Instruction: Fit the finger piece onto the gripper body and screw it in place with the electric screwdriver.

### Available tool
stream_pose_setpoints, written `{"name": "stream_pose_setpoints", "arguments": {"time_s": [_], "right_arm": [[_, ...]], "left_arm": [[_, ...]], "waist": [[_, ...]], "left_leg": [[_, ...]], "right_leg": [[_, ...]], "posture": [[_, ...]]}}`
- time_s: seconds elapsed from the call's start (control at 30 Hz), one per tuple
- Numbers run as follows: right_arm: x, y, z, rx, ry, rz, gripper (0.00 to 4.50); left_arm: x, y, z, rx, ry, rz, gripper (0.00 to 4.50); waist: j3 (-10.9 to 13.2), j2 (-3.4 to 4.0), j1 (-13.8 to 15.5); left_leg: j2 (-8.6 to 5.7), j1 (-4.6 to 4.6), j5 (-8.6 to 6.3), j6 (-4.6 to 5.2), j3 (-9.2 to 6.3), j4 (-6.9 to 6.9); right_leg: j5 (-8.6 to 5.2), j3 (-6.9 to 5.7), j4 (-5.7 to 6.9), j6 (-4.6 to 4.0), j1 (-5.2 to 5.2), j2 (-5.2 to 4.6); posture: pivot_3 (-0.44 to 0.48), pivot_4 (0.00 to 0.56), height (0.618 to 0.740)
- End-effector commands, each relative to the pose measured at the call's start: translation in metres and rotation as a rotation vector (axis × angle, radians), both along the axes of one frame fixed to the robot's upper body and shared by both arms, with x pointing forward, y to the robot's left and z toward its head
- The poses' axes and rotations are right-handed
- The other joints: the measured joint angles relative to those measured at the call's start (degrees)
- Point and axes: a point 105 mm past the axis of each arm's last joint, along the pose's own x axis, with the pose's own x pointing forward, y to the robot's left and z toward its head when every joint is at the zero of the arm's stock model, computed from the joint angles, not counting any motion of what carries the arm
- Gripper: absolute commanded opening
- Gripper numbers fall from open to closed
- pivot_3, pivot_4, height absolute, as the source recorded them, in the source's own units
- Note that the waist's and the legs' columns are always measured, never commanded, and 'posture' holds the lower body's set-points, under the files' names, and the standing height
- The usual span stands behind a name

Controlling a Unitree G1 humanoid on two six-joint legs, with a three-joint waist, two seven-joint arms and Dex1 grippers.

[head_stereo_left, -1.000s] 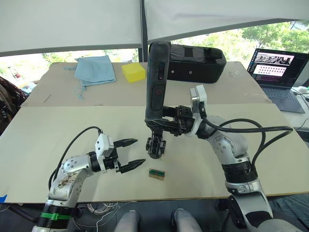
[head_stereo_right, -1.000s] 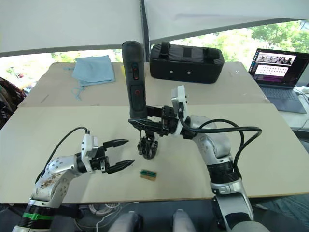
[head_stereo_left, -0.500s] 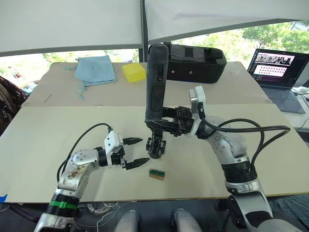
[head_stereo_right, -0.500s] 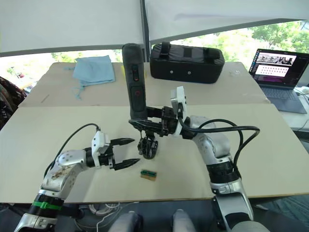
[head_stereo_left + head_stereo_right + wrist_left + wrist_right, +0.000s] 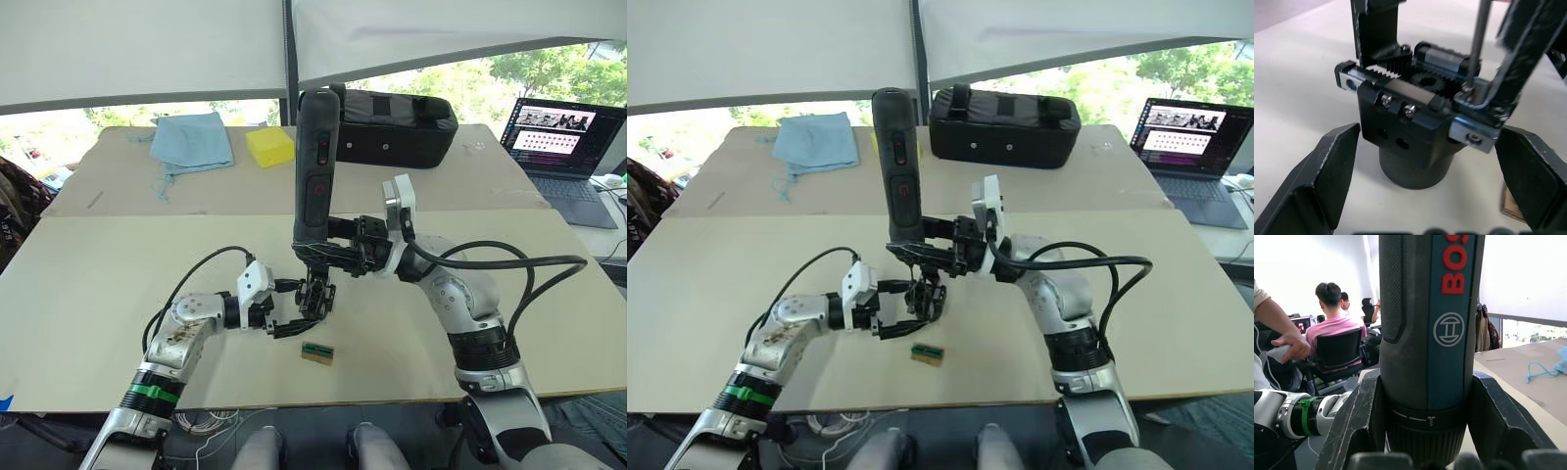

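My right gripper [image 5: 331,257] is shut on the electric screwdriver [image 5: 315,176], a thick black cylinder held upright. Its thin metal bit [image 5: 1475,49] reaches down onto the gripper body [image 5: 315,298], a chunky black mechanism with silvery rails standing on the table. The bit's tip sits at the foot of the black finger piece [image 5: 1522,56], which stands upright on the body; a second black prong [image 5: 1376,29] rises at the other side. My left gripper [image 5: 294,306] is open, and its fingers [image 5: 1332,166] straddle the body's round base without touching it.
A small green-and-brown block [image 5: 316,353] lies just in front of the gripper body. A black bag [image 5: 397,127], a yellow block [image 5: 270,146] and a blue cloth [image 5: 194,139] sit at the far edge. A laptop [image 5: 563,142] stands at the far right. People [image 5: 1332,328] sit off to the left of the table.
My left arm has moved a little to the right and down, bringing its open gripper from just left of the gripper body to either side of it. The right arm and screwdriver have barely moved.
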Motion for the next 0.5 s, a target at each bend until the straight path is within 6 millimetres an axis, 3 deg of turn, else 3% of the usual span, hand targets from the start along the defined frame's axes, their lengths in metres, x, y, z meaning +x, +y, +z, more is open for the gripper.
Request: {"name": "stream_pose_setpoints", "arguments": {"time_s": [0.03, 0.5], "right_arm": [[-0.008, 0.001, 0.015, 0.027, -0.081, 0.014, 1.9], [-0.008, 0.0, 0.015, 0.025, -0.081, 0.003, 1.9]], "left_arm": [[0.003, -0.001, 0.005, 0.003, -0.041, -0.012, 4.5], [0.01, -0.012, -0.008, 0.01, -0.048, -0.032, 4.5]], "waist": [[0.0, 0.0, -0.04], [0.0, 0.0, 0.06]], "left_leg": [[0.0, 0.0, 0.0, 0.0, 0.0, 0.0], [0.0, -0.01, 0.0, 0.0, 0.0, 0.0]], "right_leg": [[0.0, 0.0, 0.0, 0.0, 0.0, 0.0], [0.01, 0.0, 0.01, -0.02, 0.0, 0.01]], "posture": [[0.0, 0.15, 0.74], [0.0, 0.15, 0.74]]}}
